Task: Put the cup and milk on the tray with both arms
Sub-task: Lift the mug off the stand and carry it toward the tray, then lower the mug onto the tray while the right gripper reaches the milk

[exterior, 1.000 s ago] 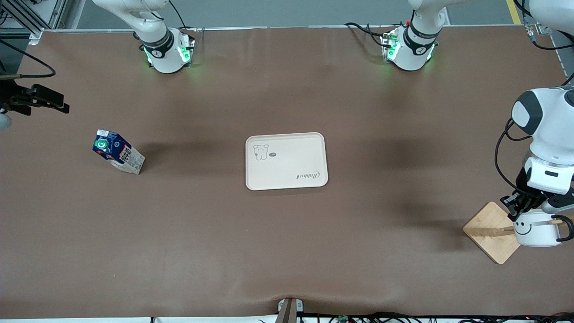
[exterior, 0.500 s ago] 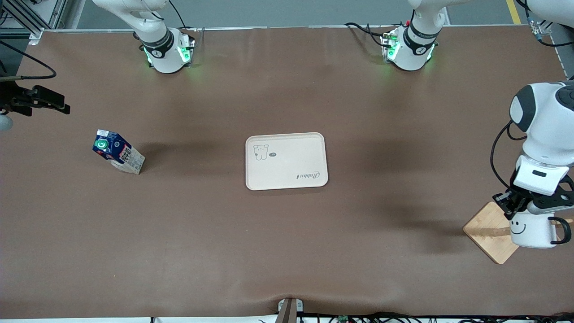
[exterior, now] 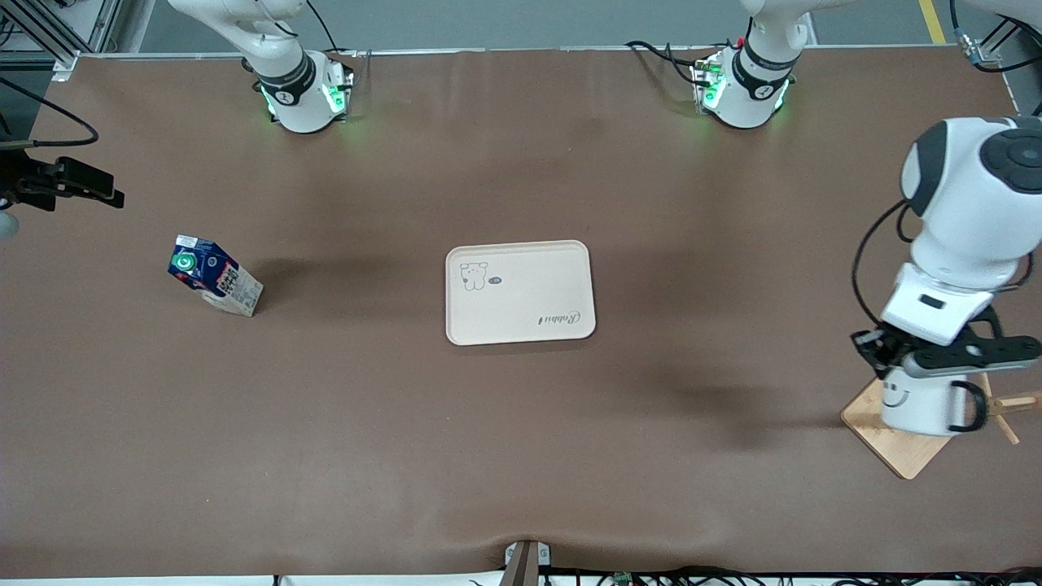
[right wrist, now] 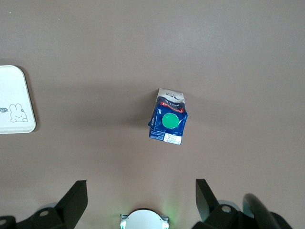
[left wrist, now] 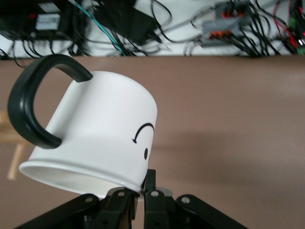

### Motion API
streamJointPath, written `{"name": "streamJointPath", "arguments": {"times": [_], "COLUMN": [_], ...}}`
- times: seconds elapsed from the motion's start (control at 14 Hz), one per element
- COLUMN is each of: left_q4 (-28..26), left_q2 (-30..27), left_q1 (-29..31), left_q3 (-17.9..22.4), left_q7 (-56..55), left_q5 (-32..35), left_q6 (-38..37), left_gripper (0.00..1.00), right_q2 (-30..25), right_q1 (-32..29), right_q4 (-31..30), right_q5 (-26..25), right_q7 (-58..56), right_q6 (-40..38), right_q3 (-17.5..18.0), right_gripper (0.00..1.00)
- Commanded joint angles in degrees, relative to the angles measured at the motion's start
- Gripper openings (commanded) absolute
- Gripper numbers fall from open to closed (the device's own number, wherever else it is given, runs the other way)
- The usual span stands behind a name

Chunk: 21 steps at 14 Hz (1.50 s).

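The cup (exterior: pixel 920 404), a white mug with a black smiley and a black handle, hangs from my left gripper (exterior: pixel 889 358) over the wooden stand at the left arm's end. In the left wrist view the left gripper (left wrist: pixel 143 185) is shut on the rim of the cup (left wrist: pixel 105 138). The milk (exterior: pixel 213 277) stands on the table toward the right arm's end. The cream tray (exterior: pixel 521 293) lies mid-table. My right gripper (exterior: pixel 73 181) is up in the air at the right arm's end; its wrist view shows it open (right wrist: pixel 140 188) and empty, with the milk (right wrist: pixel 167 123) and a tray corner (right wrist: pixel 14 100) below.
The square wooden stand base (exterior: pixel 891 446) with its pegs (exterior: pixel 1009 403) sits near the table edge at the left arm's end. The two green-lit arm bases (exterior: pixel 305 94) (exterior: pixel 741 89) stand along the table's edge farthest from the front camera. Cables run along the nearest edge.
My left gripper has lifted the cup off the stand's peg and carried it up and toward the table's middle. The right gripper, milk and tray have hardly moved.
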Motion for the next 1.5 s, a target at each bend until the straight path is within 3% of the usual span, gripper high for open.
{"name": "streamJointPath", "arguments": {"times": [0.0,0.29,0.64,0.79,1.43], "left_q4": [4.06,5.64,12.85,14.17,15.06], "left_q2": [2.83,7.74,18.02,21.71,27.88], "left_q1": [-1.8,-10.92,-22.88,-26.75,-36.52], "left_q3": [-3.37,-3.38,-3.38,-3.29,-2.85], "left_q7": [-2.52,-11.29,-25.18,-28.88,-37.86], "left_q5": [-2.33,-5.86,-6.03,-10.05,-16.84], "left_q6": [-7.08,-8.85,-13.77,-14.82,-15.71], "left_gripper": [0.0,0.0,0.0,0.0,0.0], "right_q2": [0.45,0.98,1.16,1.16,2.04], "right_q1": [-1.19,-1.37,-1.63,-1.63,-1.63], "right_q4": [0.93,0.84,0.85,1.02,1.55], "right_q5": [0.87,0.87,0.87,0.87,0.87], "right_q7": [0.64,0.55,0.55,0.55,0.11], "right_q6": [-0.64,-0.73,-0.73,-0.64,-0.29], "right_q3": [0.56,0.56,0.56,0.56,0.65], "right_gripper": [1.0,1.0,1.0,1.0,1.0]}}
